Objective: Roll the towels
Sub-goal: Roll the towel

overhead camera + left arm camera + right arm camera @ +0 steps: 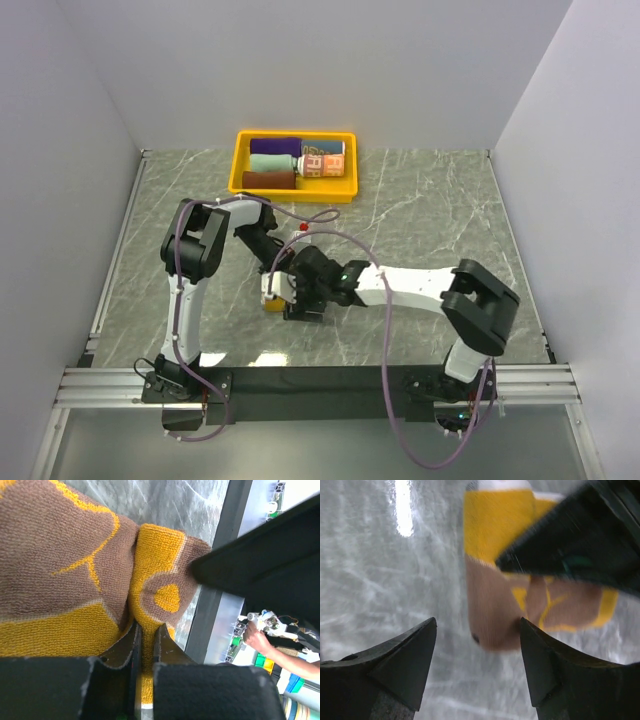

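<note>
A brown towel with yellow bear and border (271,300) lies bunched into a roll on the table's near middle, between both arms. My left gripper (270,284) is shut on it; in the left wrist view its jaws (148,628) pinch a fold of the yellow border, and the brown towel (60,555) fills the left part of the picture. My right gripper (292,302) stands open just right of the roll. In the right wrist view the towel (495,605) lies just beyond the right gripper (477,627), nothing held between the fingers. The left gripper's black finger (580,535) crosses over the towel.
A yellow tray (240,166) at the back holds rolled towels: purple (275,145), mint (272,161), maroon (268,180) and a blue-grey lettered one (323,156). A small red object (303,227) sits behind the arms. White walls stand on both sides.
</note>
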`<action>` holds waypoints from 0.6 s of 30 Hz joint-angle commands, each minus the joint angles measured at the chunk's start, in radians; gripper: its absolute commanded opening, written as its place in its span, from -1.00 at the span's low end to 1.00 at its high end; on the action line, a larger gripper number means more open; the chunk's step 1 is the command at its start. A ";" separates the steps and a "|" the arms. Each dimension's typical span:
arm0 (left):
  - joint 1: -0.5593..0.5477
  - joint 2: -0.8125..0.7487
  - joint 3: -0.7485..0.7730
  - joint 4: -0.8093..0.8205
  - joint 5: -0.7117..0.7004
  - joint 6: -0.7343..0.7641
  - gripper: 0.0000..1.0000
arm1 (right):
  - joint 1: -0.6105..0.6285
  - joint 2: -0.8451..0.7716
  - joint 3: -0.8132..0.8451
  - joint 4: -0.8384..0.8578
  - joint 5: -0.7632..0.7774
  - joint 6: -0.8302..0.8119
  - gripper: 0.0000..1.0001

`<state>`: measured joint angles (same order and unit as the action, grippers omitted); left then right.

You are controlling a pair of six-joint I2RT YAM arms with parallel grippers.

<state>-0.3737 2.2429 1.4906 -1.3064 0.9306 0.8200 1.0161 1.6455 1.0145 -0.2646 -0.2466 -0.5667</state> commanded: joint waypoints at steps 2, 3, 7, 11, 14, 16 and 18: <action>-0.005 0.050 -0.038 0.222 -0.203 0.071 -0.82 | 0.036 0.080 0.042 0.131 0.109 -0.079 0.43; -0.004 0.052 -0.033 0.219 -0.204 0.071 -0.82 | 0.039 0.109 0.041 0.152 0.110 -0.078 0.40; -0.004 0.053 -0.030 0.216 -0.203 0.074 -0.80 | 0.042 0.152 0.039 0.153 0.101 -0.082 -0.02; 0.004 0.041 -0.030 0.225 -0.185 0.065 -0.64 | 0.035 0.157 0.033 0.098 0.034 -0.082 -0.83; 0.030 0.008 -0.029 0.226 -0.139 0.047 -0.46 | 0.010 0.160 0.056 0.001 -0.054 -0.067 -1.00; 0.067 -0.038 -0.036 0.234 -0.116 0.033 -0.36 | -0.017 0.172 0.085 -0.108 -0.112 -0.055 -1.00; 0.114 -0.109 -0.061 0.261 -0.075 0.016 -0.29 | -0.031 0.209 0.145 -0.232 -0.190 -0.044 -1.00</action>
<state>-0.3367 2.2196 1.4582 -1.2591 0.9493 0.8017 1.0019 1.8061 1.1038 -0.2489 -0.2653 -0.6464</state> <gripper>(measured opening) 0.343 0.185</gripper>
